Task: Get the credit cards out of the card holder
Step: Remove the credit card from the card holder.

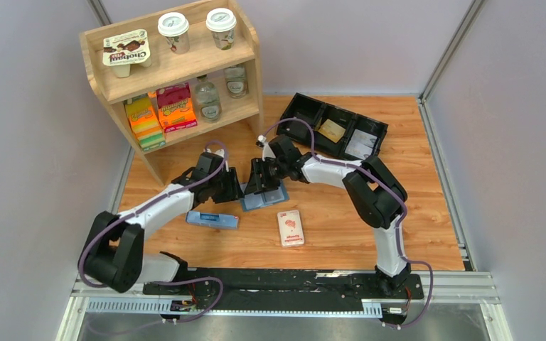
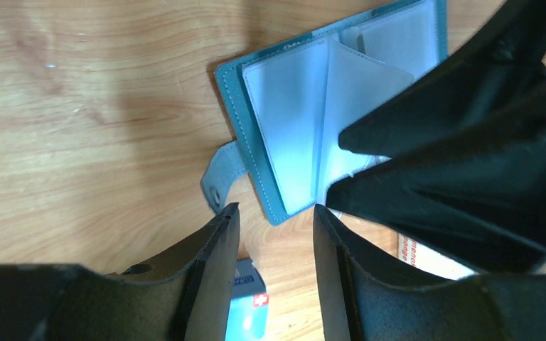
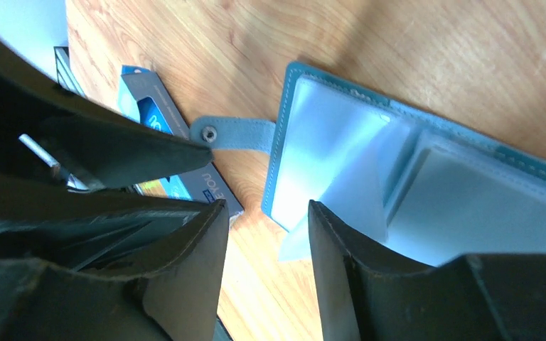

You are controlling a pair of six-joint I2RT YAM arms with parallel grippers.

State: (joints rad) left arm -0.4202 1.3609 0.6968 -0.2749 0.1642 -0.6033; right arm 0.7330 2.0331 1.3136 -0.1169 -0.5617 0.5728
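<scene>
The light blue card holder [image 1: 274, 197] lies open on the wooden table, its clear sleeves [image 2: 284, 121] looking empty and its snap strap [image 2: 222, 174] sticking out. My left gripper [image 2: 275, 213] is open just short of the holder's corner, which shows between its fingertips. My right gripper [image 3: 266, 209] is open too, over the holder's [image 3: 341, 142] edge, a loose sleeve corner beside one finger. In the top view the left gripper [image 1: 236, 193] and right gripper [image 1: 261, 190] nearly meet above the holder. A tan credit card [image 1: 332, 130] and a greyish one [image 1: 361, 145] lie in the black tray [image 1: 306, 108].
A narrow pale blue box [image 1: 212, 219] lies just left of the holder, close under my left arm. A white pack with a red picture [image 1: 291, 228] sits nearer the front. A wooden shelf [image 1: 114, 92] with cups, bottles and boxes stands at the back left.
</scene>
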